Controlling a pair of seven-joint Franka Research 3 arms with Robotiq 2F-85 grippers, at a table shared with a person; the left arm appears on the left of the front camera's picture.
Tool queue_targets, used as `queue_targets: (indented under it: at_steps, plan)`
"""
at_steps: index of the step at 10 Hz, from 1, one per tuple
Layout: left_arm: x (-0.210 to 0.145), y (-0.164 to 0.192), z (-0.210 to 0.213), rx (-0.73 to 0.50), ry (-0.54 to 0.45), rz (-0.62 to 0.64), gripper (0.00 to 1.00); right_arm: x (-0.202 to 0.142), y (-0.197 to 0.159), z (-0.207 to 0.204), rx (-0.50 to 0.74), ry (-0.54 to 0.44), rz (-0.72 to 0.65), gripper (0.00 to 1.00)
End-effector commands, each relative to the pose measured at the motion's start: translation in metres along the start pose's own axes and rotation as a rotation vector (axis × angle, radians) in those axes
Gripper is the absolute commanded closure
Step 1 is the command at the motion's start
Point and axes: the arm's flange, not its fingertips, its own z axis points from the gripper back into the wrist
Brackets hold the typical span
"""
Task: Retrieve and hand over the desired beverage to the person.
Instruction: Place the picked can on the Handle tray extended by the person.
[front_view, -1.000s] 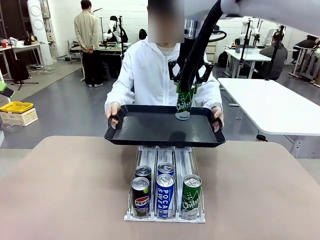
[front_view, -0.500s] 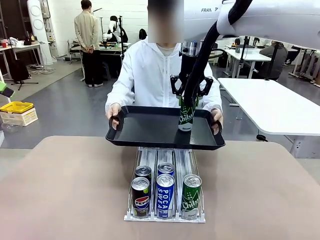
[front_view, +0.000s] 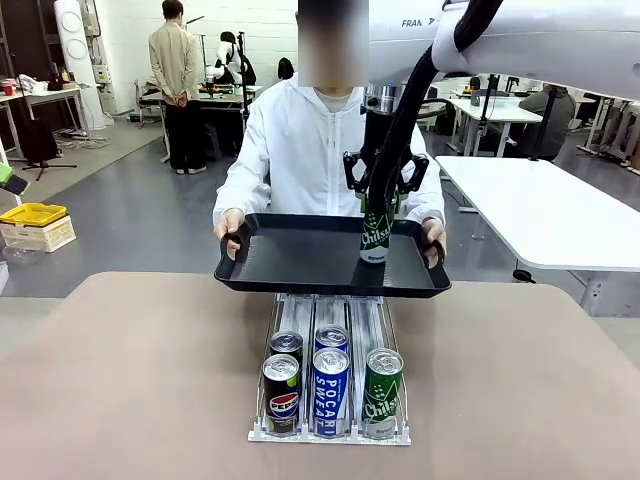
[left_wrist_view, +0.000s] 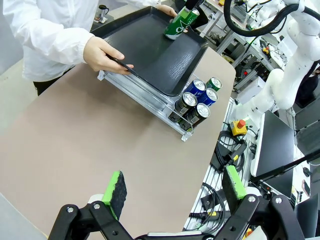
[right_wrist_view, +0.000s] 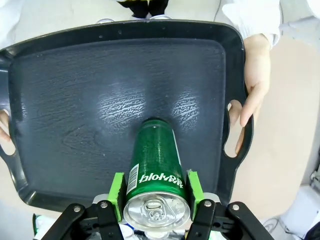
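Green Chilsung can (right_wrist_view: 154, 150) stands upright on the black tray (right_wrist_view: 75, 90), which the person (front_view: 300, 150) holds by both handles above the counter's (front_view: 130, 380) far edge. The right tool (right_wrist_view: 156, 194) straddles the can's upper wall, green pads close on both sides; pinching or free of it, I cannot tell. Probably full, so hefty. It's rigid thin aluminium, glossy and slick, and would dent under a hard squeeze, so take it across the cylinder wall. The tray's pebbled plastic should steady it. Left tool (left_wrist_view: 175, 187) is spread wide, empty.

Left pincer (left_wrist_view: 174, 185) spread wide — right pincer (right_wrist_view: 156, 192) pointing down
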Motion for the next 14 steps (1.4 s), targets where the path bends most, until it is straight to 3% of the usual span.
queue_targets:
  at_steps: [1, 3, 6, 8, 12, 14]
  plan:
    - [0.002, -0.002, 0.002, -0.009, -0.007, 0.0, 0.0, 0.001, 0.001, 0.003, 0.007, 0.028, 0.009, 0.22]
    - [0.002, -0.002, 0.002, -0.009, -0.007, 0.0, 0.0, 0.0, 0.001, 0.004, 0.006, 0.029, 0.009, 0.02]
    - [0.002, -0.002, 0.002, -0.009, -0.007, 0.0, 0.0, -0.003, 0.002, 0.005, 0.008, 0.031, 0.016, 0.0]
    - [0.002, -0.002, 0.002, -0.009, -0.007, 0.0, 0.0, -0.022, 0.004, 0.016, -0.022, 0.009, 0.01, 0.0]
    - [0.002, -0.002, 0.002, -0.009, -0.007, 0.0, 0.0, -0.136, -0.036, 0.113, 0.042, 0.002, -0.08, 0.0]
    - [0.002, -0.002, 0.002, -0.009, -0.007, 0.0, 0.0, -0.193, -0.065, 0.106, 0.071, 0.003, -0.036, 0.0]
